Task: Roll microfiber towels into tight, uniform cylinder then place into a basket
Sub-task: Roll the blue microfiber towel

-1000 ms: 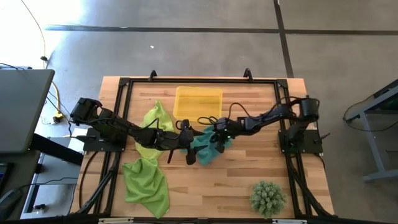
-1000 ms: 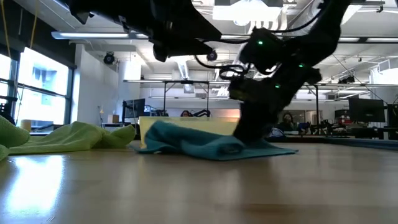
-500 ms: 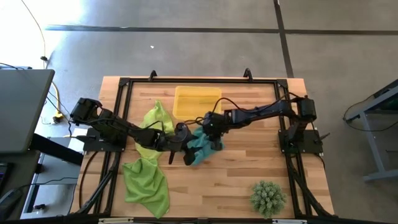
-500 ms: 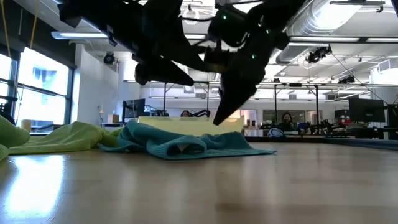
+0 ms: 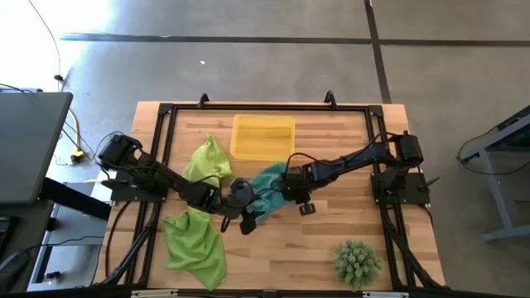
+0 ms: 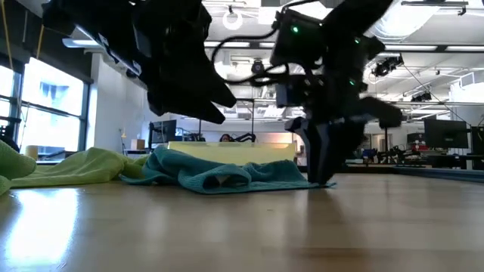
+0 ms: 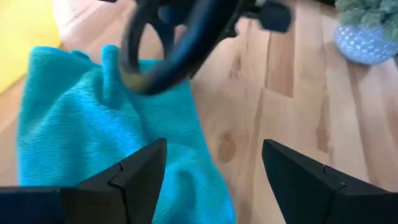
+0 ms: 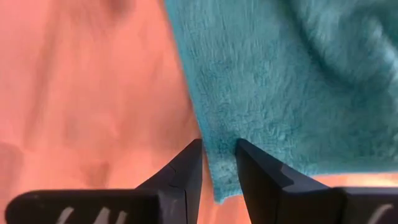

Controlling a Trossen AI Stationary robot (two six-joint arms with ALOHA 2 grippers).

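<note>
The teal towel (image 5: 263, 189) lies crumpled on the table in front of the yellow basket (image 5: 263, 136), its loose folds resting on the wood (image 6: 219, 172). My right gripper (image 8: 219, 180) points down at the towel's right-hand corner (image 6: 321, 177), narrowly open, with the cloth's edge in the gap. My left gripper (image 7: 211, 186) hangs part open above the towel's near end (image 5: 244, 217), clear of it. Two lime-green towels lie at the left, one beside the basket (image 5: 207, 161) and one near the front edge (image 5: 195, 244). My right gripper comes from above, pointing down, with a finger (image 8: 183, 177) on either side of the teal towel's edge (image 8: 214, 155) near a corner that lies flat on the table. Whether the fingers touch the cloth, I cannot tell.
A spiky green plant (image 5: 356, 263) in a pot stands at the near right corner. Black frame rails (image 5: 248, 108) border the table. Bare wood lies between the teal towel and the plant. The right arm's cable loop (image 7: 174, 50) hangs over the towel.
My right gripper rose off the teal towel, swung toward the table's left, rolled its wrist, then came down at the towel's right corner. The towel slid a little toward the left during the first half second. My left gripper sank and moved toward the near edge, staying open.
</note>
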